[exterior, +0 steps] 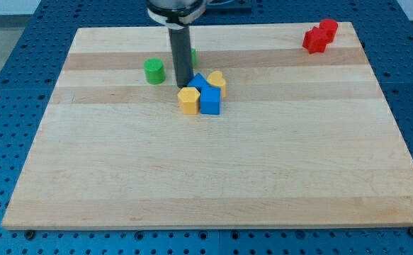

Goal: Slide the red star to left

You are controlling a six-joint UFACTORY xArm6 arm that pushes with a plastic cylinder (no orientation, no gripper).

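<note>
Red star-shaped block (314,40) sits near the top right corner of the pale wooden board (213,177), touching a second red block (327,28) whose shape I cannot make out, lying just above and to its right. My tip (183,86) rests on the board well apart from it, in the upper middle, just above a yellow block (188,100) and beside the left edge of a blue block (200,82); a blue cube (210,102) and a yellow heart-shaped block (217,81) crowd the same cluster. A green cylinder (154,71) stands a little to the view's left of my tip, and a second green block is mostly hidden behind the rod. The rod is bare and carries nothing. From my tip the star lies far toward the view's right and slightly up, so, as I judge it, I must travel round to its right side before pushing left. No brands, labels or writing can be read anywhere.
</note>
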